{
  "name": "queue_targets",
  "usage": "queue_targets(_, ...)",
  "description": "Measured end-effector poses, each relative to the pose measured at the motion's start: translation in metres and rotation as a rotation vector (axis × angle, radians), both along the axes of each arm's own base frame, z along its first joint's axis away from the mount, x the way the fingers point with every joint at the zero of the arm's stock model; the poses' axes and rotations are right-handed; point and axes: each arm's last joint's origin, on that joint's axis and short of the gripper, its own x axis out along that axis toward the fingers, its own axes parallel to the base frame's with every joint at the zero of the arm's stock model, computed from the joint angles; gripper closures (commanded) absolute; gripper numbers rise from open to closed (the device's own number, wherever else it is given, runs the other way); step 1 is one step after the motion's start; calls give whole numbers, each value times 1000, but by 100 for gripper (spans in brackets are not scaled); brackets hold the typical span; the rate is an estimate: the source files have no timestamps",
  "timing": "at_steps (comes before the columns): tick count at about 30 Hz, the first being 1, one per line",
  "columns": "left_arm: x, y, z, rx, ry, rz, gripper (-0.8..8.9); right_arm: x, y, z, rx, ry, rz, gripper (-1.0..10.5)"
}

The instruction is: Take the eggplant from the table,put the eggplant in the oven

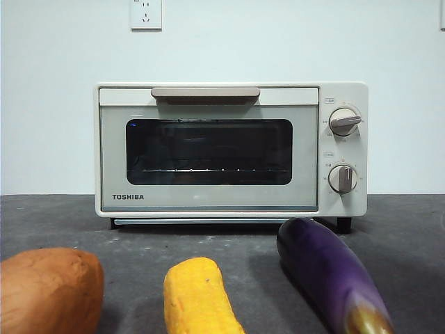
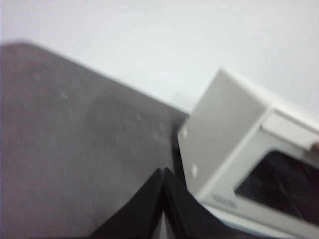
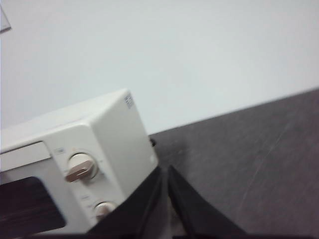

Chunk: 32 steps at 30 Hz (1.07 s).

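The glossy dark-purple eggplant (image 1: 332, 277) lies on the dark grey table (image 1: 403, 236) at the front right, its yellowish stem end toward the camera. Behind it stands the cream Toshiba oven (image 1: 229, 149) with its door closed and the wire rack visible through the dark glass. Neither arm shows in the front view. My left gripper (image 2: 163, 174) is shut with nothing in it, hovering by the oven's left side (image 2: 224, 139). My right gripper (image 3: 164, 172) is shut and empty too, beside the oven's knob side (image 3: 99, 149).
A yellow corn cob (image 1: 198, 296) lies at the front centre and an orange-brown sweet potato (image 1: 49, 291) at the front left. A wall socket (image 1: 146, 14) sits high on the white wall behind the oven.
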Motion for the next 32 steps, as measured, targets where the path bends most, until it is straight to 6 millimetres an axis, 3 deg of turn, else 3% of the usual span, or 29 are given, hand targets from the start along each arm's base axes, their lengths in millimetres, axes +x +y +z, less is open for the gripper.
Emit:
queue_targets(3, -2, -2, 8, -19, 89, -72, 806, -4, 1, 11, 38, 56, 36, 943)
queue_targets(9, 0, -4, 44, -21, 131, -139, 806, -8, 1, 40, 64, 241, 34, 943)
queue_targets(13, 9, -5, 67, -2, 156, -170, 806, -6, 2, 65, 65, 292, 75, 943)
queue_targets(20, 38, -12, 97, 39, 246, -370, 806, 7, 7, 100, 54, 454, 229, 943)
queue_targets(27, 65, -19, 115, 88, 382, -528, 806, 18, 14, 115, 32, 653, 489, 943)
queue_targets(32, 78, -25, 123, 120, 388, -564, 806, 21, 23, 111, 21, 813, 643, 899)
